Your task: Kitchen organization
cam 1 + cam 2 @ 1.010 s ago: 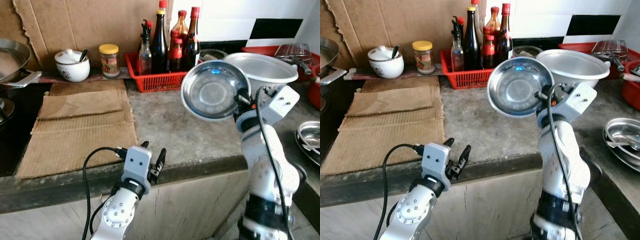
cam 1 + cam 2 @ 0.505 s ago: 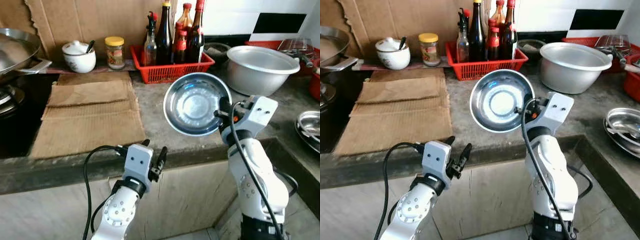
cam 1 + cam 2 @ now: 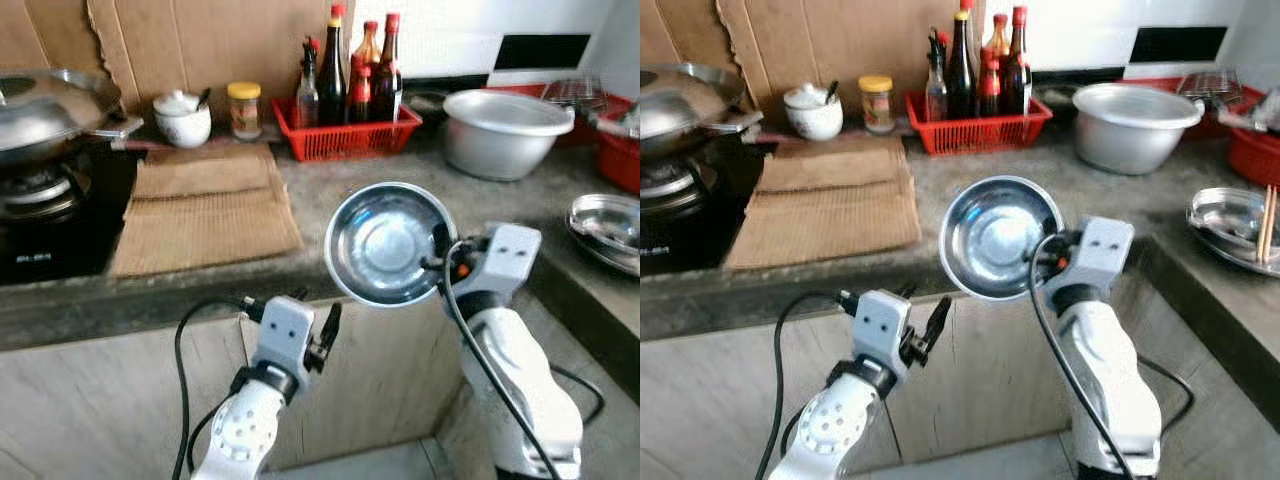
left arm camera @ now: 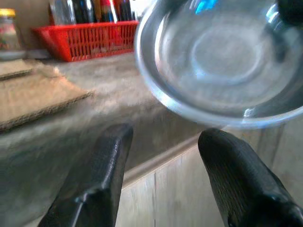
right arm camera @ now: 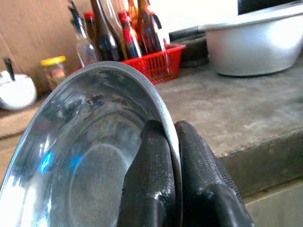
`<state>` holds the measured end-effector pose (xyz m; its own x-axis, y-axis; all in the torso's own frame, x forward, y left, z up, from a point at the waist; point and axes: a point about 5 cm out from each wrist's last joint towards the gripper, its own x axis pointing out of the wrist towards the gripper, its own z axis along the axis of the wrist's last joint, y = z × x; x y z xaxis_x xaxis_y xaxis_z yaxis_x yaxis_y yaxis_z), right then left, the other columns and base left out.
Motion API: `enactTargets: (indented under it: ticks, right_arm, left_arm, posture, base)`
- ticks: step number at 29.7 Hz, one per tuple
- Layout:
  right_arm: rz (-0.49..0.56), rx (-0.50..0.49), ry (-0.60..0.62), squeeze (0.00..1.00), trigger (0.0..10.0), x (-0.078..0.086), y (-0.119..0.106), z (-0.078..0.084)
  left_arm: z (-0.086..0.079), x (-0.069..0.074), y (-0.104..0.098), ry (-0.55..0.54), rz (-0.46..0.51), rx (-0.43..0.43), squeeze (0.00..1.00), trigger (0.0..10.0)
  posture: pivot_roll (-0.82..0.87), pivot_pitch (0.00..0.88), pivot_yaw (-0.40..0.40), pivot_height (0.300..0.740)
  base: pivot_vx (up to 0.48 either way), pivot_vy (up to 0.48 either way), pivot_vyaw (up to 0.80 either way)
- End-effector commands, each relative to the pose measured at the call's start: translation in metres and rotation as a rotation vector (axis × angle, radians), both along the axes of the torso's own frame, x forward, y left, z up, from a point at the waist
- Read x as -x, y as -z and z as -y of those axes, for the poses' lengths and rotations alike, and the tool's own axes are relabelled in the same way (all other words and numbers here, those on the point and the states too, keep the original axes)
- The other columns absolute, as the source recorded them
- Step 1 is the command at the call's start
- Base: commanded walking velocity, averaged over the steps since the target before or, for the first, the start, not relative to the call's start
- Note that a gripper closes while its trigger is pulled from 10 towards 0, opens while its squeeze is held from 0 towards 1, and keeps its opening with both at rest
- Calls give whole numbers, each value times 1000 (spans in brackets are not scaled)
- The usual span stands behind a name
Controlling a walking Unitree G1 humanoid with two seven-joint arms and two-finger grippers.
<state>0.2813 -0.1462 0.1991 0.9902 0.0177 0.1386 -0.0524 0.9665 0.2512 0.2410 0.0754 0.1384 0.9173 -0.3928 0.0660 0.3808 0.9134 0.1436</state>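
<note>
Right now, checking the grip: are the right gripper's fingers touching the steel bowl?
Touching. The right wrist view shows the right gripper's two fingers pinching the steel bowl's rim between them.

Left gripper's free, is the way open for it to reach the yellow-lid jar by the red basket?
Probably yes, from here. The left gripper hangs open at the counter edge, and the yellow-lid jar stands at the back by the cardboard wall. Only flat cardboard lies in between.

red plastic basket of bottles at worktop rear | flat brown cardboard sheets left of it | large round metal basin right | black stove far left
</note>
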Motion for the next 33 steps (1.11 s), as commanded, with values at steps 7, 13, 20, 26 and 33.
enactTargets:
  ticks: [7, 13, 20, 26, 33]
  right_arm:
    - [40, 16, 16, 0, 10000, 5, -6, 4]
    - [54, 15, 35, 0, 10000, 5, -9, 8]
    - [70, 21, 70, 0, 10000, 5, -13, 13]
    - [70, 23, 87, 0, 10000, 4, -14, 15]
    - [71, 30, 110, 0, 10000, 3, -14, 17]
  left_arm:
    - [4, 1, -1, 17, 6, 4, 0, 10000]
    - [4, 1, -2, 23, 7, 7, 0, 10000]
    - [5, 0, -2, 28, 7, 8, 0, 10000]
    - [5, 1, -1, 28, 5, 12, 0, 10000]
    - [5, 1, -1, 23, 4, 12, 0, 10000]
  posture:
    - [-16, 0, -52, 740]
    - [-17, 0, -50, 740]
    - [-20, 0, -46, 740]
    - [-19, 0, -50, 740]
    - [-18, 0, -49, 740]
  base:
    - [-292, 0, -229]
    - [-294, 0, -400]
    - [-296, 0, -343]
    - [-301, 0, 0]
    - [-302, 0, -571]
